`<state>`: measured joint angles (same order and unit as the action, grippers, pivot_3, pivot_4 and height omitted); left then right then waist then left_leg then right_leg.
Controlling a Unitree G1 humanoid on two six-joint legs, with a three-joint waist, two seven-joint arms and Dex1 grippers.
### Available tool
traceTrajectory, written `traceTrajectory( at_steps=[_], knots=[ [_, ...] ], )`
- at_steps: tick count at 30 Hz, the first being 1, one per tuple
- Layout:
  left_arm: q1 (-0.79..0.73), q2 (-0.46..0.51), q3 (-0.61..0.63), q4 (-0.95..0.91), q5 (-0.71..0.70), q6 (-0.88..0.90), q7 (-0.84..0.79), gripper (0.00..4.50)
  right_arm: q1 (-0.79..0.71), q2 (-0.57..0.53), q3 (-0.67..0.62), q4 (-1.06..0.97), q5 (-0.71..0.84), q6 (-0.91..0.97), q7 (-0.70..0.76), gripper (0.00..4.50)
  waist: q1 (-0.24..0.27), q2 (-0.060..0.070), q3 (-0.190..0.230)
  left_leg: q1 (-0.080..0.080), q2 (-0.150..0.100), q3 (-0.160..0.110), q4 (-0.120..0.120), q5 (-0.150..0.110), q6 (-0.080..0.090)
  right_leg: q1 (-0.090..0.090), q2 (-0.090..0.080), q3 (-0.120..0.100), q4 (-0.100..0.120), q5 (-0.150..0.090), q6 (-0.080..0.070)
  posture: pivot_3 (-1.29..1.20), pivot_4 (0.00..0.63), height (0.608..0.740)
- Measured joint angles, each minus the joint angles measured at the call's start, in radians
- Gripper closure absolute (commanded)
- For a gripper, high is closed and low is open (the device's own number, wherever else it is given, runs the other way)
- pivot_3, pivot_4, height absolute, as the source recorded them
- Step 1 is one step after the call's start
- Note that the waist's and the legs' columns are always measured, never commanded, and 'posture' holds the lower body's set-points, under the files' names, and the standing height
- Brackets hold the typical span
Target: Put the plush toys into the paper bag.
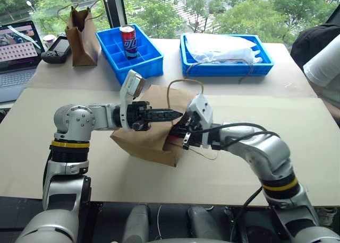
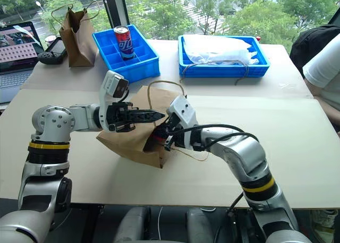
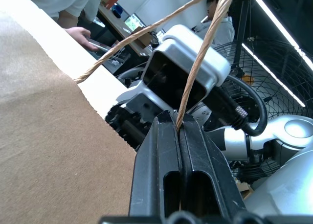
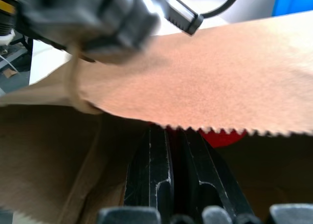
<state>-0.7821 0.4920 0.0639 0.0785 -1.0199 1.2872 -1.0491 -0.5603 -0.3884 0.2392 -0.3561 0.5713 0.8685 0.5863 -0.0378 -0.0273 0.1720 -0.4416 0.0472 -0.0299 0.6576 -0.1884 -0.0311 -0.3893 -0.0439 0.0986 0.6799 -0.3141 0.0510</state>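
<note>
On the tan-covered table [image 1: 297, 147] in front of me, the wide brown paper bag [image 1: 141, 139] lies on its side with its mouth turned toward my right arm. My left gripper [image 1: 178, 114] reaches across the top of the bag, its two black fingers [image 3: 166, 175] pressed together and pinching the twisted paper handle [image 3: 195, 72] right where the loop rises from the bag's edge. My right gripper [image 1: 178, 137] sits at the bag's mouth, its fingers [image 4: 161, 175] close together under the serrated paper edge. Something red [image 4: 222, 137] shows just past their tips inside the opening; I take it for the red plush toy [image 1: 172, 142], though I cannot tell whether my fingers hold it or merely touch it. I cannot make out the green toy.

Farther back on the table stands a blue compartment bin [image 1: 130, 54] with a soda can [image 1: 128, 41] upright in one of its cells. Beside it, to the right, a blue tray [image 1: 226, 65] holds a crumpled white plastic bag [image 1: 223, 46]. A narrower, taller paper bag [image 1: 82, 36] stands at the far left, next to a black handheld controller [image 1: 57, 49] and an open laptop [image 1: 18, 52]. A person's white sleeve [image 1: 324, 62] shows at the right edge.
</note>
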Motion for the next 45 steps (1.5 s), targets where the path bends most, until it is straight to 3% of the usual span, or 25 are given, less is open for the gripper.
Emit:
traceTrajectory(
  at_steps=[1,8,11,15,19,25,28,32,41,45],
  knots=[
    [0.0,0.0,0.001,-0.001,-0.001,0.0,0.002,4.5,0.0,0.017,-0.003,0.013,-0.001,-0.017,0.001,3.45,-0.001,0.0,0.0,0.0,0.0,0.0,0.0,0.0,0.0,0.0,0.0,0.0,0.0,0.0,0.0,0.0,0.15,0.707],
    [0.003,0.001,0.006,-0.002,-0.002,0.0,0.011,4.5,0.022,0.037,-0.014,0.026,-0.001,-0.036,0.012,0.94,-0.002,0.0,0.0,0.0,0.0,0.0,0.0,0.0,0.0,0.0,0.0,0.0,0.0,0.0,0.0,0.0,0.15,0.707],
    [0.004,0.002,0.008,-0.002,-0.002,0.0,0.011,4.5,0.051,-0.004,-0.041,-0.018,0.002,-0.022,0.004,0.03,0.0,0.0,0.0,0.0,0.0,0.0,0.0,0.0,0.0,0.0,0.0,-0.001,0.0,0.0,0.0,0.0,0.15,0.707],
    [0.005,0.006,0.012,-0.002,-0.002,-0.001,0.01,4.5,0.113,-0.109,-0.137,-0.099,0.022,0.024,0.0,0.03,0.004,0.0,0.0,0.0,0.0,0.0,0.0,0.0,0.0,0.0,0.0,-0.001,0.0,0.0,0.0,0.0,0.15,0.707],
    [0.007,0.004,0.011,-0.001,-0.001,-0.002,0.009,4.5,0.216,-0.166,-0.331,-0.177,0.153,0.123,-0.012,0.03,0.002,0.0,0.0,0.0,0.0,0.0,0.0,0.0,0.0,0.0,0.0,0.0,0.0,0.0,0.0,0.0,0.15,0.707],
    [0.01,0.006,0.013,0.005,0.001,-0.012,0.006,4.5,0.412,-0.162,-0.613,-0.17,0.4,0.305,-0.116,0.03,0.001,0.0,0.0,0.0,0.0,0.0,0.0,0.0,0.0,0.001,0.0,0.0,0.0,0.0,0.0,0.0,0.15,0.707],
    [0.01,0.005,0.013,0.006,0.001,-0.02,0.005,4.5,0.468,-0.082,-0.705,-0.109,0.49,0.327,-0.198,0.03,-0.005,0.0,0.0,0.001,0.0,0.0,0.0,0.0,0.0,0.001,0.001,0.0,0.0,0.0,0.0,0.0,0.15,0.707],
    [0.01,0.004,0.013,0.006,0.001,-0.022,0.006,4.5,0.494,-0.028,-0.716,-0.025,0.517,0.331,-0.26,0.03,-0.008,0.0,0.0,0.001,0.0,0.001,0.0,0.0,0.0,0.001,0.001,0.001,0.0,0.0,0.0,0.0,0.15,0.707],
    [0.035,0.01,0.029,-0.003,0.0,-0.025,0.014,4.5,0.495,0.023,-0.569,0.033,0.439,0.22,-0.217,0.03,-0.009,0.0,0.0,0.001,0.001,0.0,0.0,0.0,0.0,0.001,0.001,0.001,0.0,0.0,0.0,0.0,0.15,0.707],
    [0.043,0.02,0.041,-0.016,-0.001,-0.024,0.022,4.5,0.494,0.064,-0.558,0.054,0.454,0.206,-0.21,0.95,-0.009,0.0,0.0,0.001,0.001,0.0,0.0,0.0,0.0,0.001,0.001,0.001,0.0,0.0,0.0,0.0,0.15,0.707]
  ],
)
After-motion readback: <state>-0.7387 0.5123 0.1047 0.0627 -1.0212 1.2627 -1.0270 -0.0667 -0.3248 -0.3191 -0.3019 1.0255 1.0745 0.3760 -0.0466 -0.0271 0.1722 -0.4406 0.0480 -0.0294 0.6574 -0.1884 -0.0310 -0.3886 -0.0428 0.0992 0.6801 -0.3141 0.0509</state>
